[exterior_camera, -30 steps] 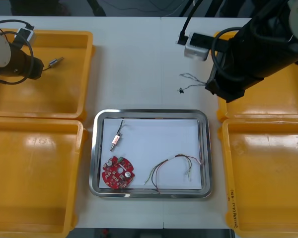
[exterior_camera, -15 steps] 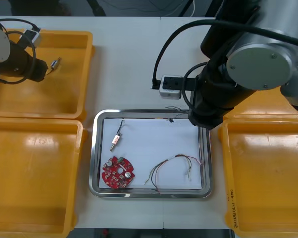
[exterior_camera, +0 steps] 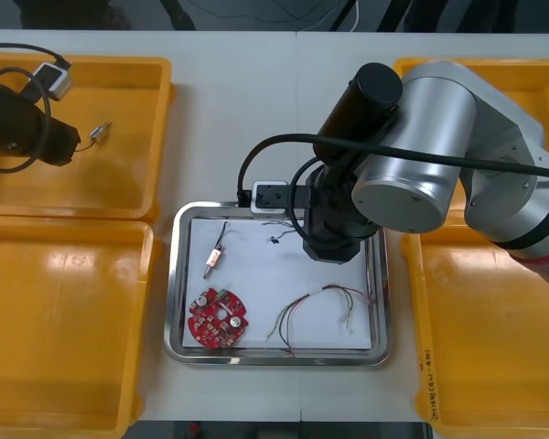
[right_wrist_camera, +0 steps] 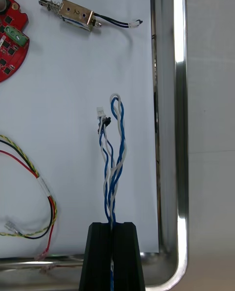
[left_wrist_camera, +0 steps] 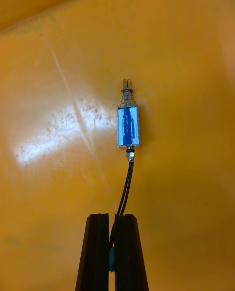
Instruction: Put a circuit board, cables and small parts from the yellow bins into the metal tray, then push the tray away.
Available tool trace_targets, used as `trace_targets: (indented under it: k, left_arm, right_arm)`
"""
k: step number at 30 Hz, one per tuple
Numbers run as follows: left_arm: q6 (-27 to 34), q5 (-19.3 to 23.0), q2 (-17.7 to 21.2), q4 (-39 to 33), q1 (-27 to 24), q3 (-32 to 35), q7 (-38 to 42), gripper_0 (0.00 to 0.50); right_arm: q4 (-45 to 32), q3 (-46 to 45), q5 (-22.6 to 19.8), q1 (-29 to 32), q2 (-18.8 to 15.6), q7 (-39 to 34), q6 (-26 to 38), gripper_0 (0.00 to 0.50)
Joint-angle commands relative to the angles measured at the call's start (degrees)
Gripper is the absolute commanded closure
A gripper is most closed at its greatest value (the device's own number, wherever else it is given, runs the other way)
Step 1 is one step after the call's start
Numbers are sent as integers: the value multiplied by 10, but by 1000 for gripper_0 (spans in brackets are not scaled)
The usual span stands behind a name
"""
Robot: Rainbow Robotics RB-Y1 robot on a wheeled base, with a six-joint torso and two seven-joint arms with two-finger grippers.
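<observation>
Blue and white twisted cable (right_wrist_camera: pixel 113 164) is out over the metal tray (exterior_camera: pixel 177 274), pinched at one end by the right gripper (right_wrist_camera: pixel 111 226). The black fingers are closed down to a narrow slit with only the strands between them. Holding it by the end lets the loose length and its little white plug trail ahead of the fingers over the white lining, just inside the tray's far rim. I cannot tell whether the plug is touching the sheet yet.

That looks like a sensible spot, bare lining well apart from what is already in there. The round red circuit board (exterior_camera: pixel 217 319) sits at the near left corner and the red and yellow cable (exterior_camera: pixel 316 306) curls along the near side. A small metal part (right_wrist_camera: pixel 76 15) with two dark leads lies off to the left.

Over at the far left yellow bin (exterior_camera: pixel 137 197), the left gripper (left_wrist_camera: pixel 111 218) is clamped thin on the black leads of a blue-faced small metal part (left_wrist_camera: pixel 128 126). Gripping the wires rather than the body leaves the piece lying ahead of the fingers, on the bin floor.

To my eye the cable is ready for release, with the left's part next in line.
</observation>
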Motion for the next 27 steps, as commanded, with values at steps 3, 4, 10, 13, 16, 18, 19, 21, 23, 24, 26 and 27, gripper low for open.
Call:
trace_targets:
  k: [3,4,10,13,16,18,19,21,23,24,26,27]
  left_arm:
    - [5,27,45,-61,49,33,-8,500]
    - [5,28,46,-65,54,34,-9,500]
    - [5,40,59,-91,80,39,-9,500]
    - [5,41,62,-101,91,42,-8,500]
    - [5,43,64,-108,100,47,-9,500]
    - [5,46,65,-108,101,47,-9,500]
    - [5,46,65,-108,100,47,-8,500]
    - [5,47,65,-108,100,47,-7,500]
    - [5,47,66,-108,100,46,-5,453]
    - [5,47,65,-108,100,46,-4,347]
    - [5,47,65,-108,100,47,-3,170]
    - [5,47,65,-108,101,47,-3,103]
  right_arm:
    - [29,45,26,19,10,33,-35,500]
    - [31,50,31,19,10,33,-36,500]
    - [57,70,48,19,13,33,-65,500]
    - [74,72,49,19,19,35,-79,500]
    - [91,80,62,19,22,38,-97,500]
    - [99,90,70,19,22,35,-109,500]
    - [101,94,73,19,21,33,-115,500]
    - [106,97,73,19,20,33,-117,500]
    - [106,97,68,19,20,31,-115,500]
    - [106,97,67,19,21,31,-115,500]
    - [106,97,63,19,20,28,-113,500]
    - [106,97,63,20,20,28,-111,499]
